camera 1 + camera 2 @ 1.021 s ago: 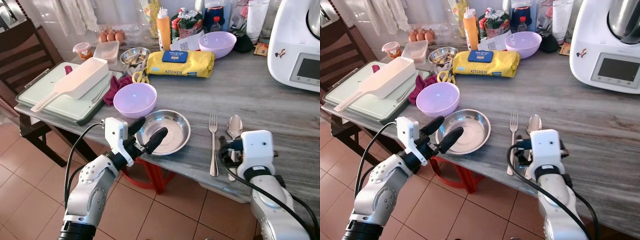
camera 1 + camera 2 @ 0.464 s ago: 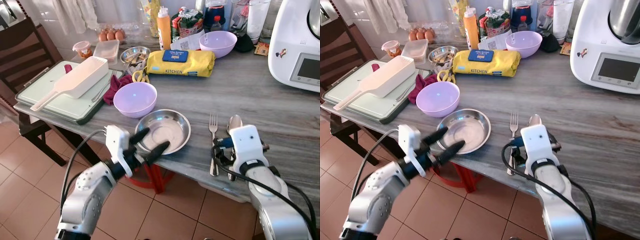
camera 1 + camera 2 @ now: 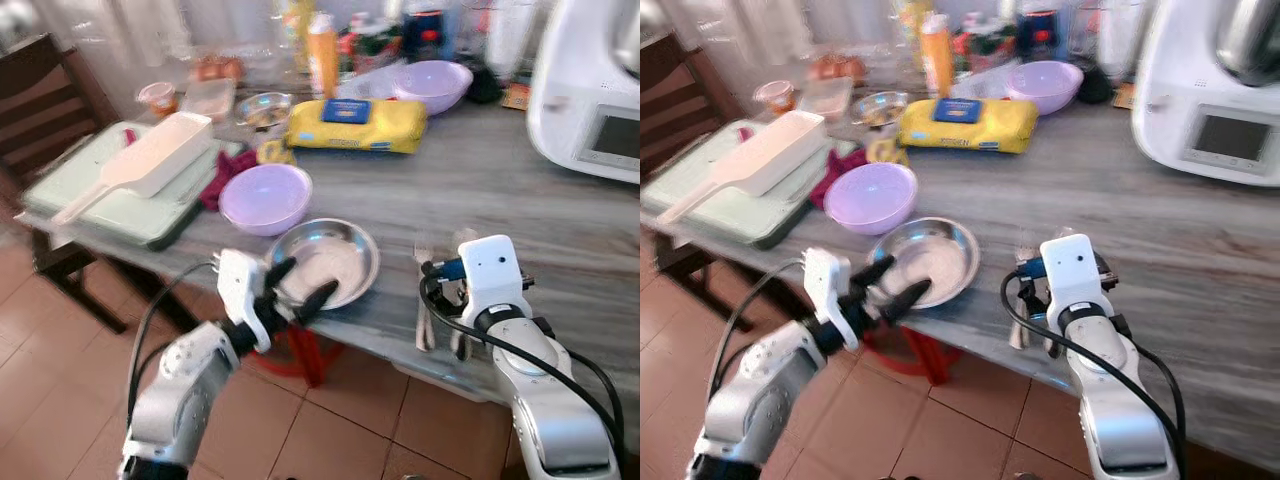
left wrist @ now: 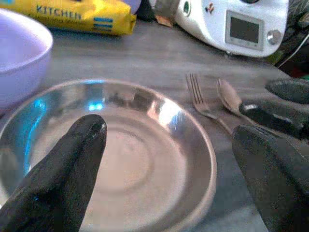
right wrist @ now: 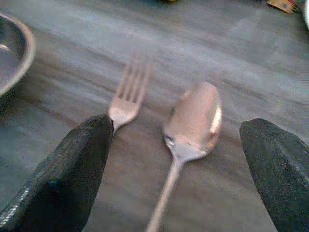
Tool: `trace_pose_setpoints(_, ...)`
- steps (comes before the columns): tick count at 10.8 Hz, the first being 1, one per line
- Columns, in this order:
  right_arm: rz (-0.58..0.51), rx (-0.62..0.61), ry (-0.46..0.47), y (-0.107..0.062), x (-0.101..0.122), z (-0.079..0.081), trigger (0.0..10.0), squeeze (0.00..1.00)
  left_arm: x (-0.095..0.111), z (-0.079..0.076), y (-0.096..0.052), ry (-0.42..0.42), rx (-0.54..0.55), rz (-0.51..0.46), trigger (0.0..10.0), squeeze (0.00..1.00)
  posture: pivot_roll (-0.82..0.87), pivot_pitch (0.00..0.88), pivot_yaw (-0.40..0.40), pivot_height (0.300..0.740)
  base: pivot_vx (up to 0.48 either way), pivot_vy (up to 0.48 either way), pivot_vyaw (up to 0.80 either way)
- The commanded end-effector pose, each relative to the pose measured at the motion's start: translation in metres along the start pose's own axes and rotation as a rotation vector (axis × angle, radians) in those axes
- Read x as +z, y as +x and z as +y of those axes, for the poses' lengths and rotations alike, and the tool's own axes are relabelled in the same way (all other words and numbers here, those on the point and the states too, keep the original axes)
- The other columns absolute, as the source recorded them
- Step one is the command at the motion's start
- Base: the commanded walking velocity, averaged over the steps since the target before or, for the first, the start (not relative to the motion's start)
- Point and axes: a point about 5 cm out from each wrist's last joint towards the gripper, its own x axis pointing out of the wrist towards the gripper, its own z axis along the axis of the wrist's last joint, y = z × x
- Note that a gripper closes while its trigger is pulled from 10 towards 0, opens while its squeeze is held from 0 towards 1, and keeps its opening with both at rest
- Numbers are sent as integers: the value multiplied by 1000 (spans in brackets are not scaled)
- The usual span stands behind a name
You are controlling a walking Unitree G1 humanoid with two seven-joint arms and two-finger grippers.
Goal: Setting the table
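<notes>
Likely both empty, open grippers, left (image 3: 300, 287) at plate (image 3: 335, 262), right (image 5: 178, 169) over spoon (image 5: 193, 121), reach for things on the bench (image 3: 500, 190).

The shallow metal dish (image 4: 145, 159) is gleaming, polished and smooth; the fork (image 5: 126, 94) and spoon (image 5: 193, 121) are shining like steel. The grey table (image 3: 500, 190) is showing matt, streaked grain.
</notes>
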Motion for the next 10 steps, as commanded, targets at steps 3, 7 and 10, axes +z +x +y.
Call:
trace_pose_setpoints(3, -35, 2, 26, 1, 7, 3, 10000, 0, 9, 21, 5, 44, 184, 12, 10000, 0, -152, 116, 128, 740, 0, 0, -767)
trace_pose_setpoints(7, -58, -5, 37, 2, 11, 4, 10000, 0, 11, 22, 9, 89, 238, 16, 10000, 0, -149, 110, 130, 740, 0, 0, -770)
trace_pose_setpoints(10, -75, -12, 43, 3, 13, 4, 10000, 0, 13, 22, 10, 104, 244, 15, 10000, 0, -145, 106, 129, 740, 0, 0, 0)
